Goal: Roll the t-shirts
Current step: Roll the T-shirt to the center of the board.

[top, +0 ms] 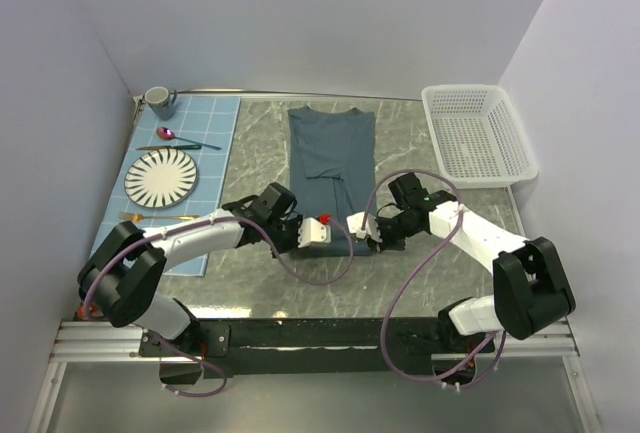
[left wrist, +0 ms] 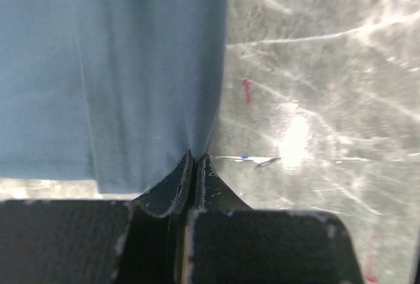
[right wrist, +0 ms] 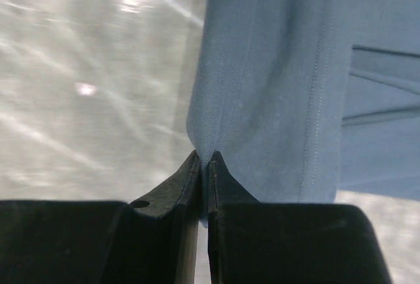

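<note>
Left pincer (left wrist: 195, 159) & right pincer (right wrist: 203, 159) each clenched on a near hem corner of the folded slate-blue cotton t-shirt (top: 330, 158), flat mid grey marble bench (top: 250, 283); they should lift evenly w/ hem taut, for a tight, straight roll.

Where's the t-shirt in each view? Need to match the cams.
Top external: t-shirt, centre of picture, folded narrow.
Left wrist: t-shirt fills the upper left.
Right wrist: t-shirt fills the right side.
Shared landmark: the marble tabletop beside it.
</note>
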### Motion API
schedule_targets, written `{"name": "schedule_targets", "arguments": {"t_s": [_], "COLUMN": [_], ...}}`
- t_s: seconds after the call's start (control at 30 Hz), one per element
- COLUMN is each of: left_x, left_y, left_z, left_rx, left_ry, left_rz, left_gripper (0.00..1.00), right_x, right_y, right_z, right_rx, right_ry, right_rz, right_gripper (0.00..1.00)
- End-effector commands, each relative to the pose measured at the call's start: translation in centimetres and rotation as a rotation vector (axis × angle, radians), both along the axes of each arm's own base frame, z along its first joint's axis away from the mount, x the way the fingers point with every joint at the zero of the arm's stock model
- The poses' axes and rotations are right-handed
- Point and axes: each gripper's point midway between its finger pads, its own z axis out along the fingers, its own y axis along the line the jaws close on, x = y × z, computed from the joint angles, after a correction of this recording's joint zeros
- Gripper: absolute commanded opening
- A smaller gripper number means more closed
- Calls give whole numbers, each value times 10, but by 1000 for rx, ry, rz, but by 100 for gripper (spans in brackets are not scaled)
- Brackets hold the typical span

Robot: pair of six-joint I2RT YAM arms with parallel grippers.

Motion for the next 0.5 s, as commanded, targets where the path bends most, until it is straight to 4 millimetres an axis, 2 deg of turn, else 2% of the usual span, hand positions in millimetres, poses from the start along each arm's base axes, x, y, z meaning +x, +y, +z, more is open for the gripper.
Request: {"name": "schedule_targets", "arguments": {"t_s": [0.0,0.13,0.2,0.23,0.3,0.33,0.37,0.4,0.43,0.47], "left_x": [-15,-15,-5,-3,13,11,16,25,22,27], "left_y": [9,5,0,1,0,3,6,3,6,9], "left_z": [2,6,11,11,14,14,7,14,14,8], "left_rx": [32,43,28,31,24,35,49,39,54,64], "left_ry": [190,275,308,331,342,380,408,407,449,476], "left_rz": [42,20,32,42,56,58,58,55,56,62], "left_gripper": [3,3,3,2,2,2,2,3,3,3], "right_x": [-39,-36,-27,-22,-11,-9,-1,2,4,14], "right_y": [-10,-7,-5,-8,-10,-12,-16,-17,-17,-20], "right_z": [7,5,10,5,7,1,6,7,0,8], "right_rx": [-27,-1,19,19,28,18,23,26,15,20], "right_ry": [266,415,464,500,526,564,583,607,661,686], "right_rz": [-101,-203,-248,-281,-312,-328,-349,-358,-374,-395], "right_gripper": [7,7,7,7,6,6,6,6,6,6]}}
